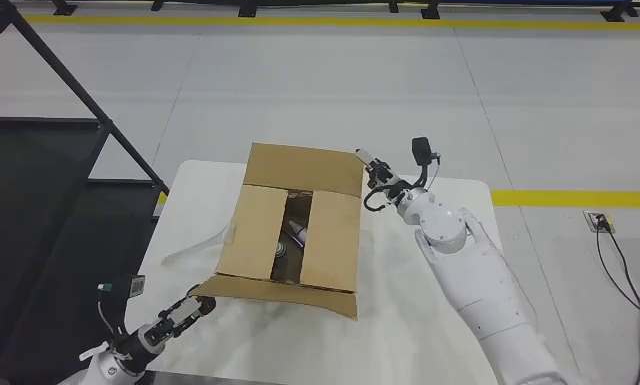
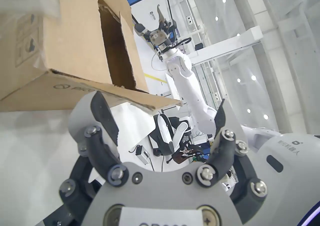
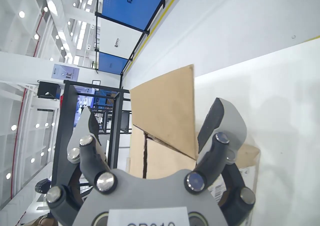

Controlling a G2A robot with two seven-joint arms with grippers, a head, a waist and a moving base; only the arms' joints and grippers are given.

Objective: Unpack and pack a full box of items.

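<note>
Box (image 1: 300, 225) sits mid-counter (image 1: 390, 325), nearer the far edge. 2 long flaps folded in w/ a gap btwn them; items (image 1: 294, 235) show thru it, too small to tell. Far & near flaps stick out. L hand (image 2: 160, 102) is toward the counter's near-left corner, spread wide, near flap's corner right in front; contact unclear. R hand (image 3: 152, 107) is by the far edge at the far flap's right corner, also spread, nothing pinched. Pale strip (image 1: 195, 248) lies left of box. Black rack (image 1: 60, 185) stands off the left edge.

white table (image 1: 385, 335); black metal rack (image 1: 60, 205) beside it; yellow line (image 1: 560, 198) on floor.
</note>
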